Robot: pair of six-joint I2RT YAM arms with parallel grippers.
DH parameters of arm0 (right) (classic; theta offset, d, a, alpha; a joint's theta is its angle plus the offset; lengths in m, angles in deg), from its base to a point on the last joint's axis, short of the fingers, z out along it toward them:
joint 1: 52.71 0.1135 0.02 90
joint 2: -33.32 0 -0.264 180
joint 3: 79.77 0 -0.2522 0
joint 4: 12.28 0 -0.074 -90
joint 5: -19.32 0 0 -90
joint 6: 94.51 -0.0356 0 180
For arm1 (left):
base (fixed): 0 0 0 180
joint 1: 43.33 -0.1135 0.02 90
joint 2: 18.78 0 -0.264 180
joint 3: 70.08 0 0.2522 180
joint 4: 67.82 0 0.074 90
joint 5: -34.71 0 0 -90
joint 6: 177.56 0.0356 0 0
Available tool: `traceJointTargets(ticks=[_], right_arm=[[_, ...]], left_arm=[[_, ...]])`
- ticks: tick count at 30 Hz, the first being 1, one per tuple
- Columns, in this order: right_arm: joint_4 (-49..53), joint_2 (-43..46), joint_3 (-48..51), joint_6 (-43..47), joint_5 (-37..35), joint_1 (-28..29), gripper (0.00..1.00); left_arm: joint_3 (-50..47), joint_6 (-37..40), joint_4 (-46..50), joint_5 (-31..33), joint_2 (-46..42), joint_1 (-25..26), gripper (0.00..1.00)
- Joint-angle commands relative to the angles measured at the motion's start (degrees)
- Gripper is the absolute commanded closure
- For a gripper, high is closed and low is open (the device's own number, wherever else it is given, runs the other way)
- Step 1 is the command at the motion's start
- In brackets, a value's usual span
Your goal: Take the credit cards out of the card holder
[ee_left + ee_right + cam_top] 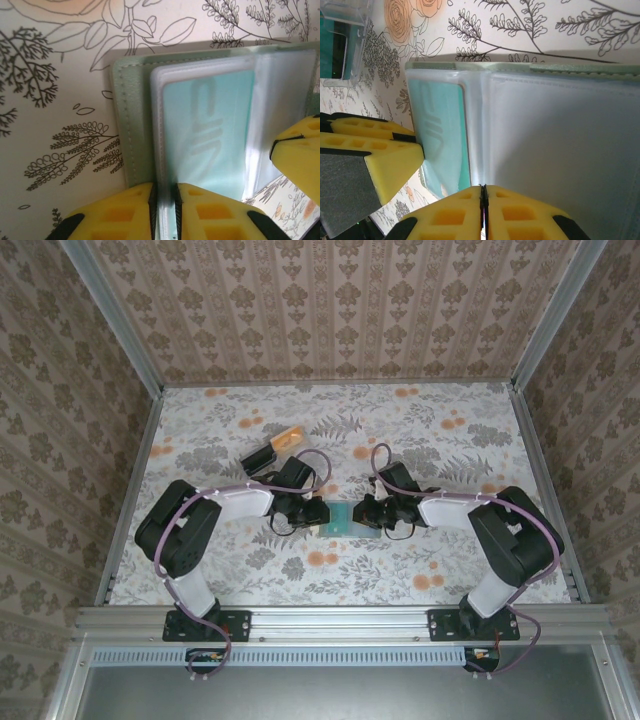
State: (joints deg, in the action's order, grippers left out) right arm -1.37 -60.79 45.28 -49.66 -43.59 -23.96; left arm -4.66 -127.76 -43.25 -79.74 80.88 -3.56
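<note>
Top view: a table (450, 570) covered in a floral cloth stood inside an aluminium frame, walled on three sides with damask-patterned paper. The card holder (340, 521) lay open at the table's centre, between the two arms.

The left gripper (312, 512) met the card holder from the left and the right gripper (368, 512) from the right. In the left wrist view, the fingers (125, 210) were closed narrowly on a clear inner sleeve that held a teal credit card (210, 135). In the right wrist view, the fingers (520, 212) were pressed together on a sleeve edge.

A black-and-orange block (275, 450) lay behind the left arm. A clear plastic box (340, 45) stood near the holder.
</note>
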Motion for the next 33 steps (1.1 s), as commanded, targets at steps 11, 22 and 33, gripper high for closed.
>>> traceJointTargets(ticks=[11, 22, 33], right_arm=[[1.5, -2.0, -3.5, 1.4, 0.6, 1.4, 0.86], [1.8, -4.5, -4.8, 2.1, 0.6, 1.7, 0.80], [0.9, -5.8, -4.6, 2.0, 1.5, 2.1, 0.83]], left_arm=[[3.2, 1.4, 3.2, 0.4, -2.0, 0.0, 0.74], [1.8, 0.8, 1.5, -0.4, 1.3, -0.2, 0.83], [0.1, -0.3, -0.3, -0.9, 2.0, -0.1, 0.88]])
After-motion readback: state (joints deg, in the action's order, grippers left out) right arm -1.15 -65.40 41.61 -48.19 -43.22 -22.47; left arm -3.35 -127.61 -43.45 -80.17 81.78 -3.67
